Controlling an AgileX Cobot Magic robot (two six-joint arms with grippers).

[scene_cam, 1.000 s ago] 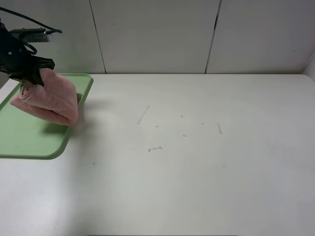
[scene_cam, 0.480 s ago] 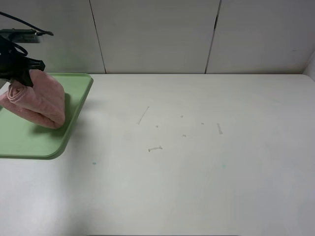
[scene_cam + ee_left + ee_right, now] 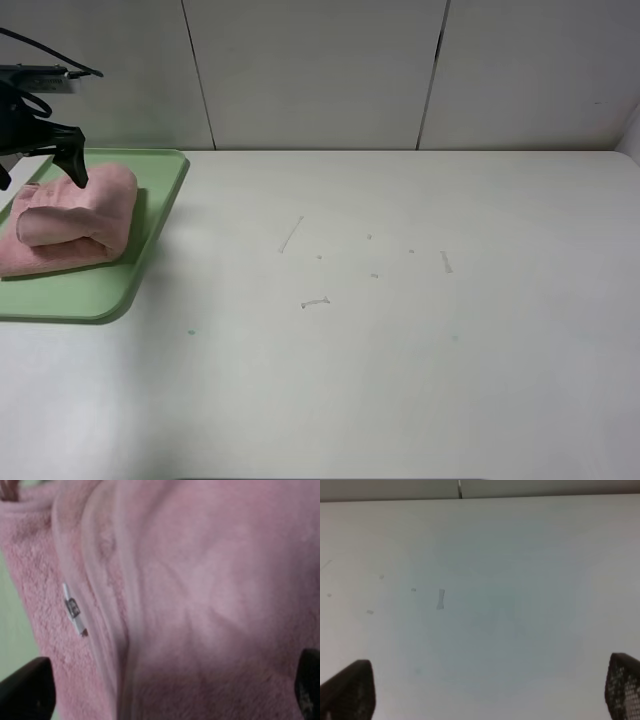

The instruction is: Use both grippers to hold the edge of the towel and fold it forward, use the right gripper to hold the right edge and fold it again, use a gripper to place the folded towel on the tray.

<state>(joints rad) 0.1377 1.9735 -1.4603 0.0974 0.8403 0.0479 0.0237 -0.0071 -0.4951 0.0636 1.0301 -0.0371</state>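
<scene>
The pink towel [image 3: 72,222] lies folded on the pale green tray [image 3: 100,295] at the table's far left. My left gripper [image 3: 38,170] stands open just over the towel's far end, holding nothing. In the left wrist view the towel [image 3: 210,595] fills the picture, with its hem [image 3: 122,610] and white tag [image 3: 73,610] showing and the left gripper [image 3: 167,690] spread wide. My right gripper [image 3: 485,690] is open over bare table in the right wrist view. It does not show in the exterior high view.
The white table [image 3: 400,330] carries only a few small scuff marks [image 3: 315,301] near its middle. A panelled wall [image 3: 320,70] runs along the far edge. The tray's left part runs out of the exterior high view.
My left gripper carried the towel left over the tray, then opened and let go. The towel has dropped from a hanging bundle to lying flat on the tray.
</scene>
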